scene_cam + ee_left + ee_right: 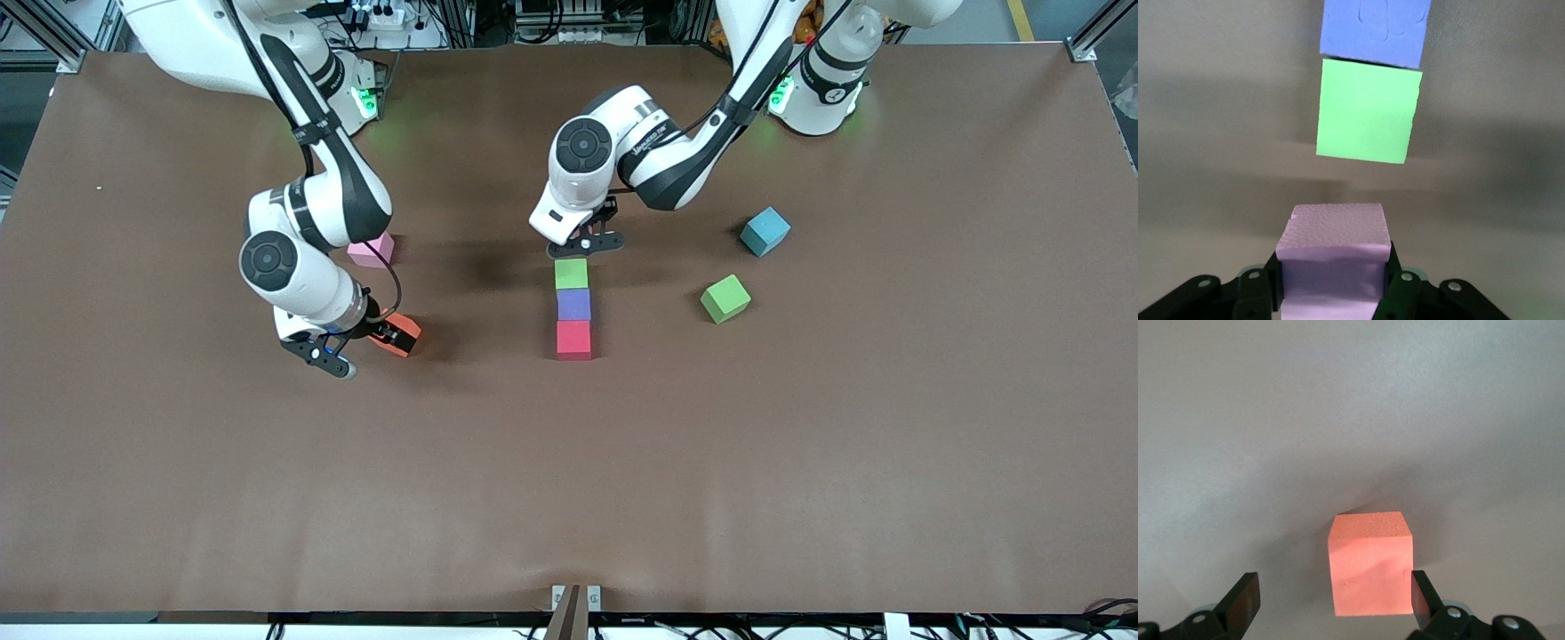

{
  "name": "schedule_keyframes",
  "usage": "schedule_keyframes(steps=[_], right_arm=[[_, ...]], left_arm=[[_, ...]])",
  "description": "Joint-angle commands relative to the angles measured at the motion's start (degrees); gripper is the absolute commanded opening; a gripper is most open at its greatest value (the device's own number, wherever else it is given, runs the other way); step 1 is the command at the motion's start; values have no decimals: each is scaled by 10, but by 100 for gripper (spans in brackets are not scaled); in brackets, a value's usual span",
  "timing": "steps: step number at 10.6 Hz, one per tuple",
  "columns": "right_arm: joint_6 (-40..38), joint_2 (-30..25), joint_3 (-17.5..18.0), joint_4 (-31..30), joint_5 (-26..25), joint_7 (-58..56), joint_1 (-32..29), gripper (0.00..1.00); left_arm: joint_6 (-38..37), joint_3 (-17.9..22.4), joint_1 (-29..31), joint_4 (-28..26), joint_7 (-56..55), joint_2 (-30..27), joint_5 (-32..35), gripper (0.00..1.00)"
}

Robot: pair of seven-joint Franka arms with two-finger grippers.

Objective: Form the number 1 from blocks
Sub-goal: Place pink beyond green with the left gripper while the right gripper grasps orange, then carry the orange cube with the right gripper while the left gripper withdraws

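a robotics lab bench.
two white robot arms [302,213] are mounted at a wide table [800,444] under a brown cover, with aluminium frame rails [53,49] and a power strip with cables [387,16] at its edge.

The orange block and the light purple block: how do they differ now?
The orange block lies on the table below the right hand's open fingers; the light purple block is clamped in the left hand. The orange block is apart from the others; the light purple one is next to the green block that ends the line. Both look like foam cubes of equal size.
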Motion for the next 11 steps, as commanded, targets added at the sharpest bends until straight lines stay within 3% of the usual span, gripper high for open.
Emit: schedule_keyframes(steps=[1,11], right_arm=[[13,-10,7,-18,-7,20,-7,100],[28,29,9,-21,-2,22,-13,100]], left_arm=[[47,-7,-4,-16,-22,11,34,0],[102,-1,-4,-8,-20,59,81,0]])
